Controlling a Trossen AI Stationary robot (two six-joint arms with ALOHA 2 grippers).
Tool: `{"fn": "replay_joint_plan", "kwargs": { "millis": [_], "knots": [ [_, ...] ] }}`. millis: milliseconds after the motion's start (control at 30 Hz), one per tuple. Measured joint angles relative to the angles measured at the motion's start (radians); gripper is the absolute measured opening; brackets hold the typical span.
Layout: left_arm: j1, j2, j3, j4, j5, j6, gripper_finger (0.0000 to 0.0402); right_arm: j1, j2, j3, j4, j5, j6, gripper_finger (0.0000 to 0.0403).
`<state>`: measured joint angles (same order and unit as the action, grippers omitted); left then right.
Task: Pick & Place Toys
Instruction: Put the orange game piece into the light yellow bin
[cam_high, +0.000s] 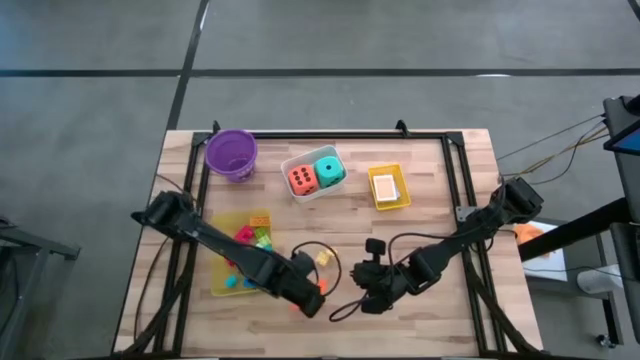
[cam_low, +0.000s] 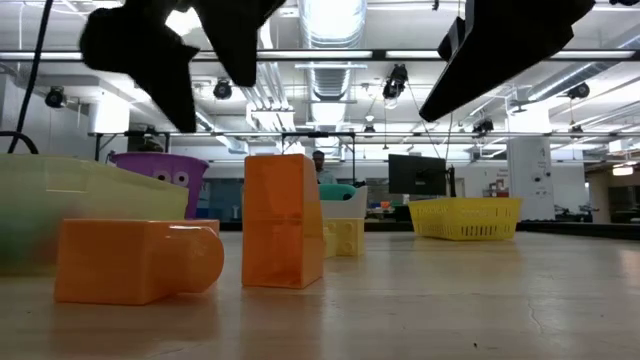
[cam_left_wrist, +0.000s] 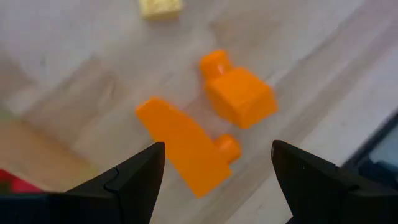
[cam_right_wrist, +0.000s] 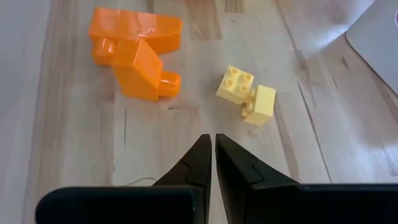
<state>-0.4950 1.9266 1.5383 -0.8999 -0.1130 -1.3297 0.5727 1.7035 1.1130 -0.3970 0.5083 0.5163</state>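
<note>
Two orange blocks lie side by side on the wood table. In the left wrist view one is a slanted block (cam_left_wrist: 186, 149) and one a squarer block (cam_left_wrist: 239, 93); in the low view one lies flat (cam_low: 135, 260) and one stands upright (cam_low: 283, 220). My left gripper (cam_left_wrist: 217, 146) is open just above them, a finger on either side, touching nothing; in the high view (cam_high: 315, 298) it hides most of them. My right gripper (cam_right_wrist: 211, 140) is shut and empty, a little to the table's right (cam_high: 358, 292). Two yellow blocks (cam_right_wrist: 245, 93) lie just beyond.
A yellow-green tray (cam_high: 222, 280) with several bright blocks sits at the left. At the back stand a purple bowl (cam_high: 231, 152), a white tray (cam_high: 291, 160) with an orange die (cam_high: 302, 179) and a teal die (cam_high: 329, 170), and a yellow tray (cam_high: 388, 205) with a card.
</note>
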Motion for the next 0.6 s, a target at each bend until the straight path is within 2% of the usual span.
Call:
{"fn": "replay_joint_plan", "kwargs": {
  "millis": [167,267,600],
  "knots": [
    [0.014,0.022,-0.006,-0.048,0.033,-0.131,0.0296,0.011,0.000,-0.006,0.000,-0.009,-0.003,0.0019],
    [0.035,0.045,-0.006,-0.084,0.038,-0.141,0.0296,0.017,0.000,-0.007,0.008,-0.009,-0.018,0.0019],
    [0.071,0.077,-0.042,-0.027,0.077,-0.146,0.0296,0.019,0.000,0.008,0.012,-0.011,-0.071,0.0019]
  ]
}}
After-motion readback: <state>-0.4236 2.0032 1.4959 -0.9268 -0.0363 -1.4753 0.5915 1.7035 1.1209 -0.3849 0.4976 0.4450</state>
